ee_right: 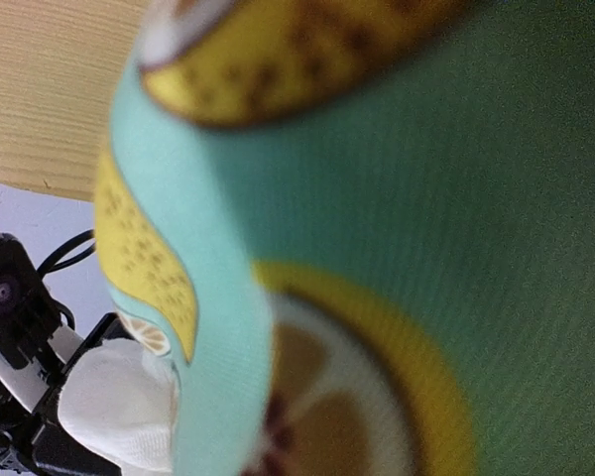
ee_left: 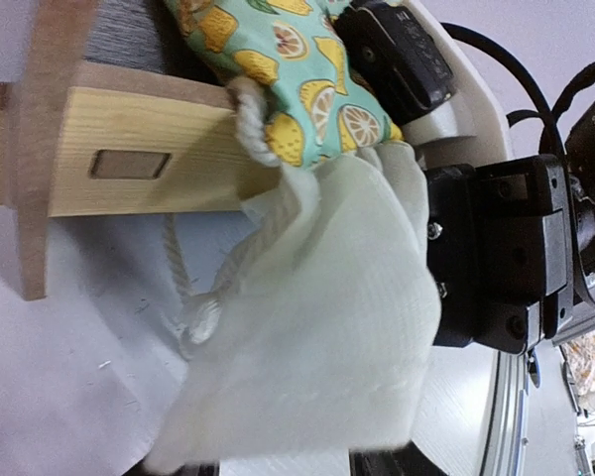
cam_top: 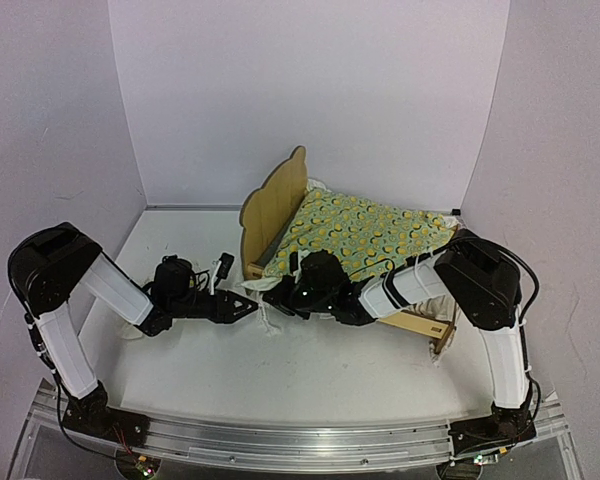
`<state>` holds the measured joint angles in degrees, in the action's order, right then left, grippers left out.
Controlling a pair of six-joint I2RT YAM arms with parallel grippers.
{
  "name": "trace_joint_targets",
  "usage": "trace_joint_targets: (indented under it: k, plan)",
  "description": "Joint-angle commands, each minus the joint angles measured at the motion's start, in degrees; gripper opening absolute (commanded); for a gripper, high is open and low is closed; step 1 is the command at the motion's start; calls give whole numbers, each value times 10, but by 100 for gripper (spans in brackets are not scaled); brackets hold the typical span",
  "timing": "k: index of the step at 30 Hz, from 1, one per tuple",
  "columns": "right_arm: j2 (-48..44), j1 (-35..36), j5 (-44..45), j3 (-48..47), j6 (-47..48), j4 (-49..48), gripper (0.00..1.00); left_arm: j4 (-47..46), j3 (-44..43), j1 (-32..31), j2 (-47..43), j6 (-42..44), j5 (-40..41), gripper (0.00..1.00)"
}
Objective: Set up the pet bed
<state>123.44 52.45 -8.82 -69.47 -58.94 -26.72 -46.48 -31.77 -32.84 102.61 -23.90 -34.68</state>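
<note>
The pet bed (cam_top: pixel 278 200) stands mid-table, with its bear-ear headboard at the left. The lemon-print quilt (cam_top: pixel 365 235) is spread over it. In the left wrist view the quilt (ee_left: pixel 307 89) hangs over the wooden side rail (ee_left: pixel 149 164), and its white ruffle (ee_left: pixel 317 327) droops in front of my left gripper (ee_left: pixel 283 466). That gripper's jaws stand apart, and the ruffle only lies across the gap. My left gripper (cam_top: pixel 252 306) sits just off the bed's near-left corner. My right gripper (cam_top: pixel 298 292) is shut on the quilt's corner. Its fingers are hidden, and the quilt (ee_right: pixel 426 198) fills its view.
A white knotted cord (ee_left: pixel 200 319) dangles from the quilt's edge down to the table. The right arm's black body (ee_left: pixel 486 258) presses close against the ruffle, right beside my left gripper. White walls enclose the table, and an aluminium rail (cam_top: pixel 300 445) runs along the near edge.
</note>
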Motion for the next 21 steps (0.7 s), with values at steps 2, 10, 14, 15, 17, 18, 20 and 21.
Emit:
trace_joint_targets:
  k: [2,10,14,15,17,18,20,21]
  plan:
    - [-7,-7,38,4,27,-24,0,-13,37,27,-58,21,60,55]
    - [-8,-7,27,-6,31,-24,0,-8,-8,25,-26,90,113,25]
    - [-13,-8,34,-4,34,-24,0,-8,-37,16,4,107,101,30]
    - [-13,-8,34,-4,33,-24,0,-8,-43,14,10,111,97,31]
    - [-11,-8,35,-7,30,-24,0,-7,-52,8,23,119,93,32]
    - [-10,-8,34,-9,30,-24,0,-8,-56,5,29,125,85,32]
    - [-9,-8,35,-12,29,-24,0,-7,-62,1,39,132,78,32]
    - [-10,-8,35,-13,29,-24,0,-8,-64,0,43,135,68,32]
